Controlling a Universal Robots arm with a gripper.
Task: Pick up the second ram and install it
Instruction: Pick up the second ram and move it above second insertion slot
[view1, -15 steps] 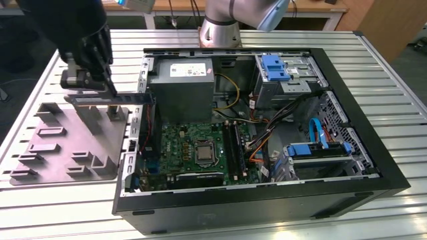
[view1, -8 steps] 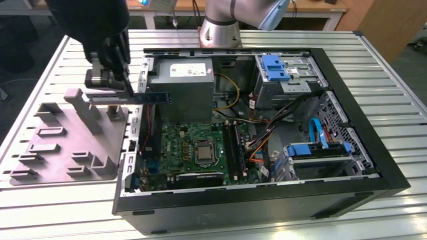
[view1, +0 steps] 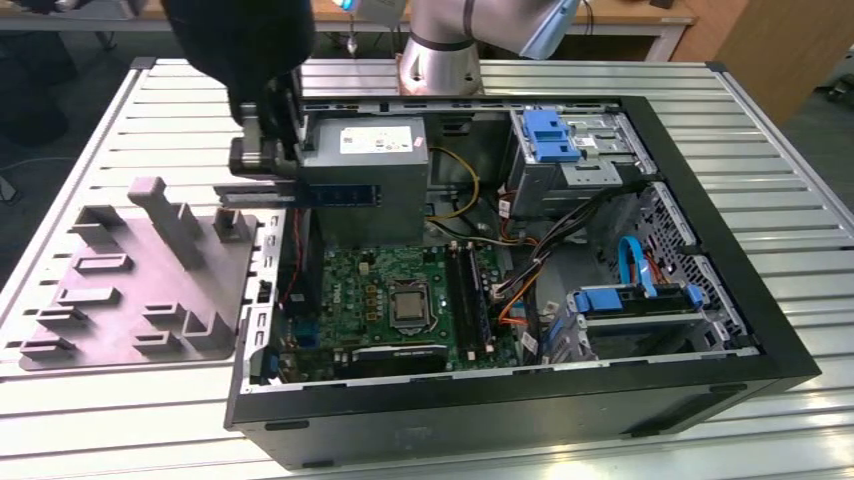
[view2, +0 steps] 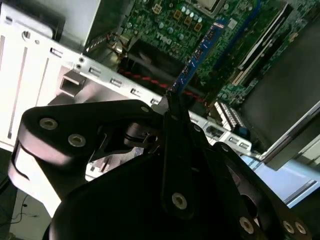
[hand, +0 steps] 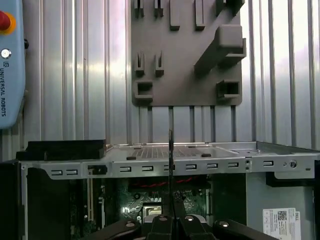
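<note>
gripper (view1: 283, 188) clamped on second ram (view1: 347, 195) | exterior view: broadside | first wrist view: edge-on

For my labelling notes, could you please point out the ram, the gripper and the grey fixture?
ram (view1: 340, 194), exterior view, exposed blue stretch.
gripper (view1: 276, 185), exterior view, between fingertips.
fixture (view1: 127, 285), exterior view, bare base plate.

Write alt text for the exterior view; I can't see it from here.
The gripper holds the second ram above the open computer case, near its wall on the exterior view's left. A grey fixture plate lies on the slatted table beside the case.
</note>
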